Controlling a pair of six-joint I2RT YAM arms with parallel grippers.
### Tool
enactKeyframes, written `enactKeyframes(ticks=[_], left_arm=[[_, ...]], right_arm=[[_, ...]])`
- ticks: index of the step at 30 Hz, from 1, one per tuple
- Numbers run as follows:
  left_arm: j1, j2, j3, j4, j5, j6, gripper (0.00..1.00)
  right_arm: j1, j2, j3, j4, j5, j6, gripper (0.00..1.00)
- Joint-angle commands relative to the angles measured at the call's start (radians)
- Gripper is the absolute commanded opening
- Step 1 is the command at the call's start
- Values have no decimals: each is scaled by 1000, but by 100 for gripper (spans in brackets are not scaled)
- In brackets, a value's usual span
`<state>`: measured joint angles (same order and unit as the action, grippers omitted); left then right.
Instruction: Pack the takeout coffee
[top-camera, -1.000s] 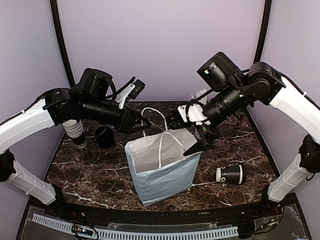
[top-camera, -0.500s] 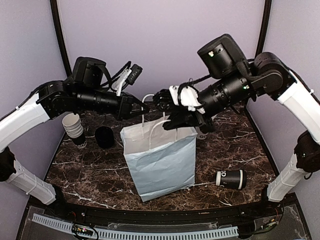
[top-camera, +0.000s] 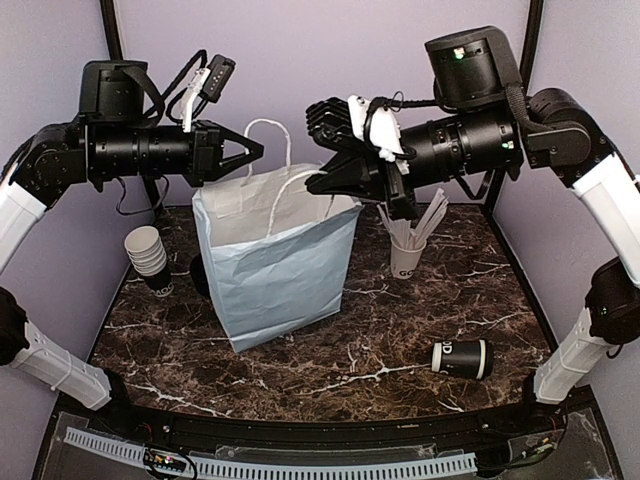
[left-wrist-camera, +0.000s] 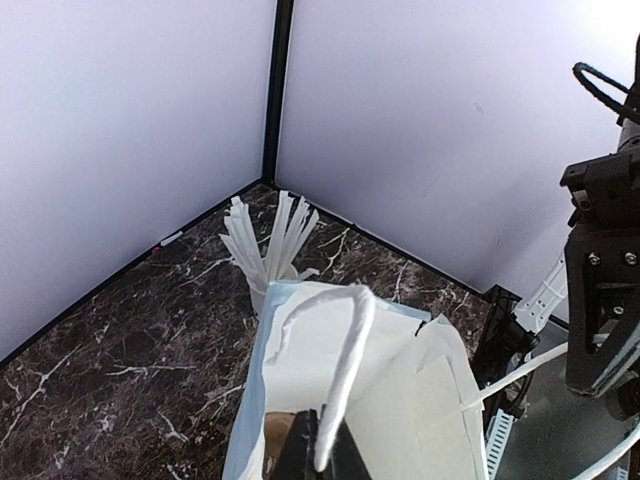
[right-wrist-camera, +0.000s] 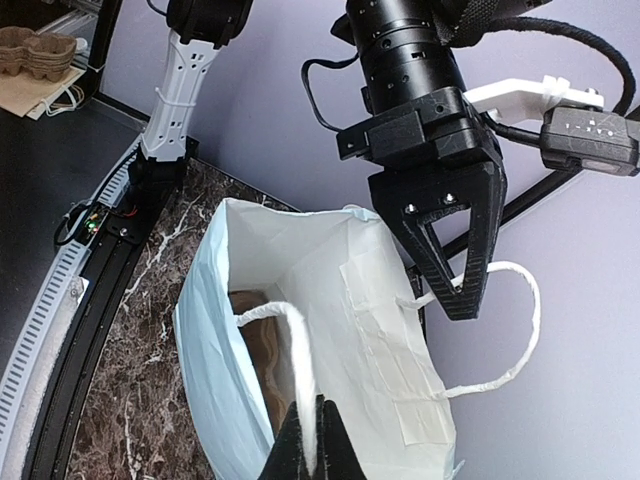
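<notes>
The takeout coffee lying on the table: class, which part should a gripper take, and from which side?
Grip the takeout coffee across its round body, mid-length, coming from straight above. It lies on its side on the table, so its curved wall faces up, with free room on its near and far sides.

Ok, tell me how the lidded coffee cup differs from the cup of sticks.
The takeout coffee lies on its side; the stick cup stands upright. The takeout coffee is dark and lidded; the stick cup is white, open, holding sticks. Both sit on the table, outside the paper bag.
</notes>
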<state>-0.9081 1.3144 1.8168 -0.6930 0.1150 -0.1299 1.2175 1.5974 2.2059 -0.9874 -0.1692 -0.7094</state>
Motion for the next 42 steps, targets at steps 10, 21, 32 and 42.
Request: enactKeyframes(ticks=[10, 21, 32, 42], left_arm=[[61, 7, -22, -38, -36, 55, 0], [81, 13, -52, -22, -9, 61, 0], [99, 22, -86, -9, 17, 71, 12], [100, 4, 43, -70, -170, 111, 89]], right_arm=[[7, 34, -43, 90, 67, -21, 0], [7, 47, -45, 95, 97, -31, 0], [2, 57, -65, 84, 109, -40, 0], [-107, -35, -42, -2, 80, -73, 99]])
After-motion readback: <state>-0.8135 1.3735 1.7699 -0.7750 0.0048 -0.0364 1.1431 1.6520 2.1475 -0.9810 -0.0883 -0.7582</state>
